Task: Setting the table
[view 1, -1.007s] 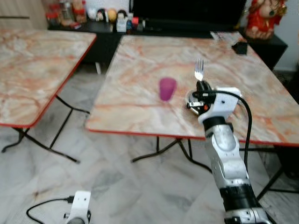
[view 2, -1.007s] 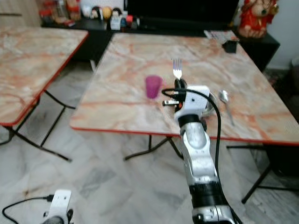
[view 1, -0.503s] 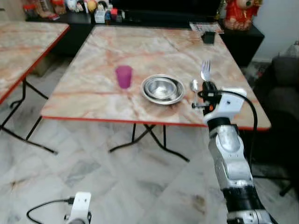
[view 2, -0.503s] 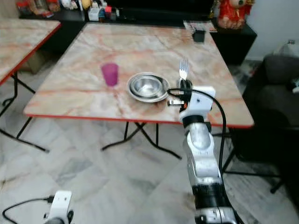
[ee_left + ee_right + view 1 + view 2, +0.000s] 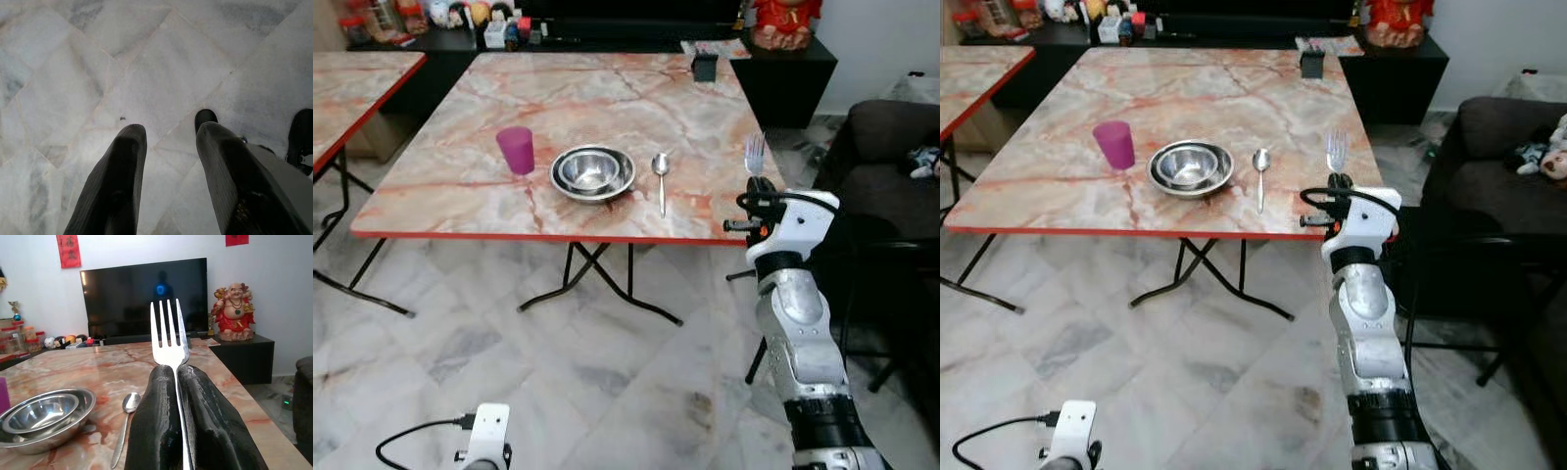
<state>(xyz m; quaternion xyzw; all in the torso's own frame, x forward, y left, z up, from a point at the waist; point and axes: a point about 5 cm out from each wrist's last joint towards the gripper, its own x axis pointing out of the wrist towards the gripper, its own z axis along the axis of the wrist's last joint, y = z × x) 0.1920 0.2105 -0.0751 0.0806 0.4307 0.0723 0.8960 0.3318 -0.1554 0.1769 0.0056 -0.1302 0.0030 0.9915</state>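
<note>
My right gripper (image 5: 752,192) is shut on a silver fork (image 5: 755,154) held about level, tines forward, off the near right corner of the marble table (image 5: 460,117). In the right wrist view the fork (image 5: 169,340) rises between the two black fingers (image 5: 159,421). On the table stand a purple cup (image 5: 516,150), stacked steel bowls (image 5: 592,173) to its right, and a spoon (image 5: 660,176) lying right of the bowls. The bowls (image 5: 41,416) and spoon (image 5: 126,421) lie left of the fork. My left gripper (image 5: 168,132) hangs open over the floor.
A dark sofa (image 5: 891,166) stands close on the right with a soft toy (image 5: 1549,147) on it. A second marble table (image 5: 352,78) is at far left. A TV bench (image 5: 607,34) with a red statue (image 5: 781,20) lies behind. A white device with cable (image 5: 484,436) is part of my left arm.
The camera has swung and pulled back: the table has slid left and farther away. The fork stays about level in my right gripper, which is now off the table's right edge.
</note>
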